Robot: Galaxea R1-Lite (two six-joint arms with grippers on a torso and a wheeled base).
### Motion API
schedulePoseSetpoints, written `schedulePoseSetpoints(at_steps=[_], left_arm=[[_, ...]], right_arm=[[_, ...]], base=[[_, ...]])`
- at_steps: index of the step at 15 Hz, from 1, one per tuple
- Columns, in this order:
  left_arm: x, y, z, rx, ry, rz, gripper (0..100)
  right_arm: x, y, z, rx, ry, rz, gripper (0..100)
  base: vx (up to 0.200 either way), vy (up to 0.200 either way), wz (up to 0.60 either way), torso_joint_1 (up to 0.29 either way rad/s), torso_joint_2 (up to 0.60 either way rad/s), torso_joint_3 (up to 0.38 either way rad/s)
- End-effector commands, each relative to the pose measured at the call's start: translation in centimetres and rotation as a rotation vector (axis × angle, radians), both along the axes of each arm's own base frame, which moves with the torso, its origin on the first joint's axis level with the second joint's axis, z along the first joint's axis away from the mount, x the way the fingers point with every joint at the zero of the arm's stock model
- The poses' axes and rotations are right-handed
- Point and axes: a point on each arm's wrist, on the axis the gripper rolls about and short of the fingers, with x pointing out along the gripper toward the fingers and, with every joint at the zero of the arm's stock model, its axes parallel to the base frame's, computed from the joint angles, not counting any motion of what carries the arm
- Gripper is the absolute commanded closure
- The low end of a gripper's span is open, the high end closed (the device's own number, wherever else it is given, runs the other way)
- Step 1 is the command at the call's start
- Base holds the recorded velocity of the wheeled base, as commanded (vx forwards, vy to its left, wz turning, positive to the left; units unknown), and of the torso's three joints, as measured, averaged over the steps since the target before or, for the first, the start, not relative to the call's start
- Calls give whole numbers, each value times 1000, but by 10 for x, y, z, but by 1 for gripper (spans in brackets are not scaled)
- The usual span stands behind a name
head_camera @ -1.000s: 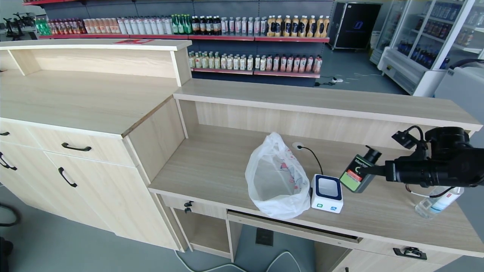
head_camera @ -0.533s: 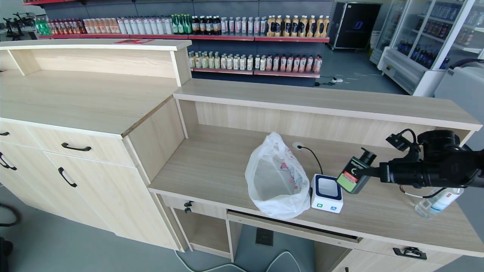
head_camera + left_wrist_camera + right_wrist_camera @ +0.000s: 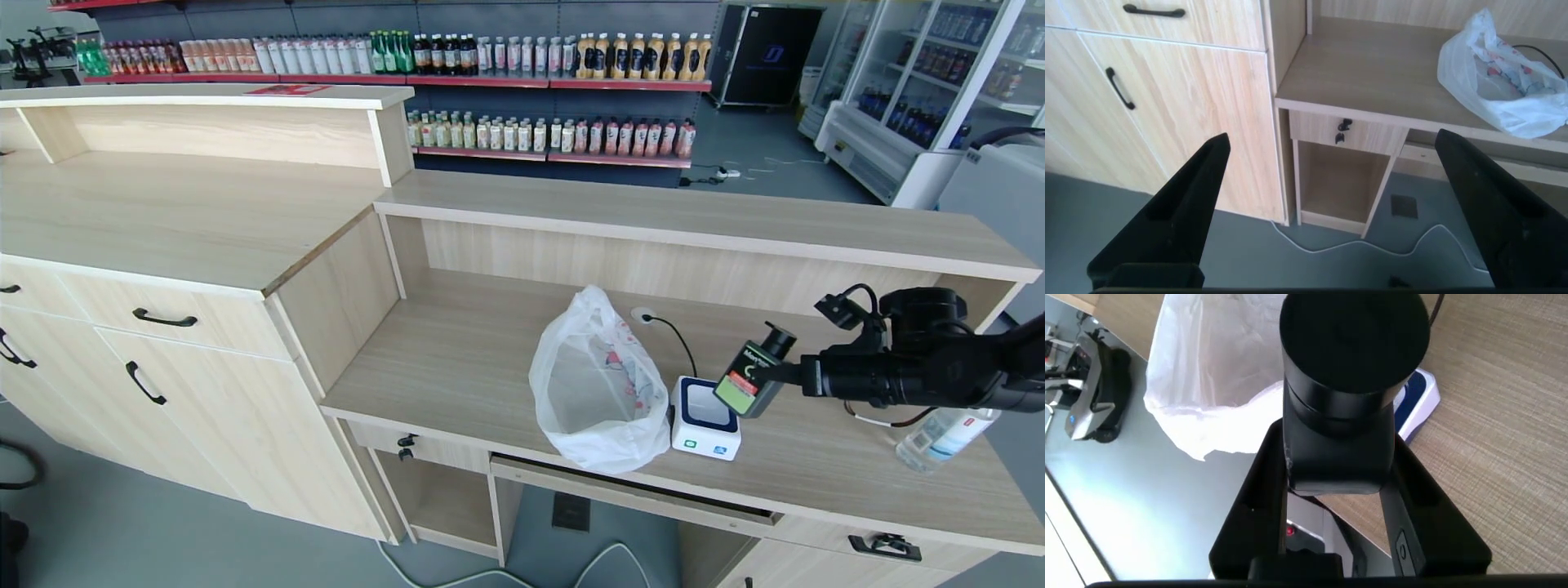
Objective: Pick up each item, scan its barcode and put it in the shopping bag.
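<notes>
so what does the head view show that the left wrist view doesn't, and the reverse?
Head view: the right gripper shut on a black-capped bottle close by the scanner, a clear bottle lying at the right end of the counter, drink shelves behind. Left wrist view: the left gripper, open, over the floor. Both: the shopping bag on the counter, the cupboard doors.

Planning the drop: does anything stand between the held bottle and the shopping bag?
Only the white box scanner lies between the dark green-labelled bottle and the white plastic shopping bag, beside the bag and lower than the bottle.
</notes>
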Motion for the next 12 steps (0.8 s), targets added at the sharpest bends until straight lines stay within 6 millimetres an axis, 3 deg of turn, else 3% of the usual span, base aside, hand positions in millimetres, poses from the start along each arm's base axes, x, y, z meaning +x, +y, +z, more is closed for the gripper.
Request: schedulePoseSetpoints(at_steps=[1,12], left_arm=[[0,0,0,0,0,0,0],[0,0,0,0,1,0,0]], right_arm=[[1,0,-4,0,10,-2,100],[7,0,-4,6,6,-6,100]], base=[[0,0,0,0,0,0],[0,0,0,0,0,0]])
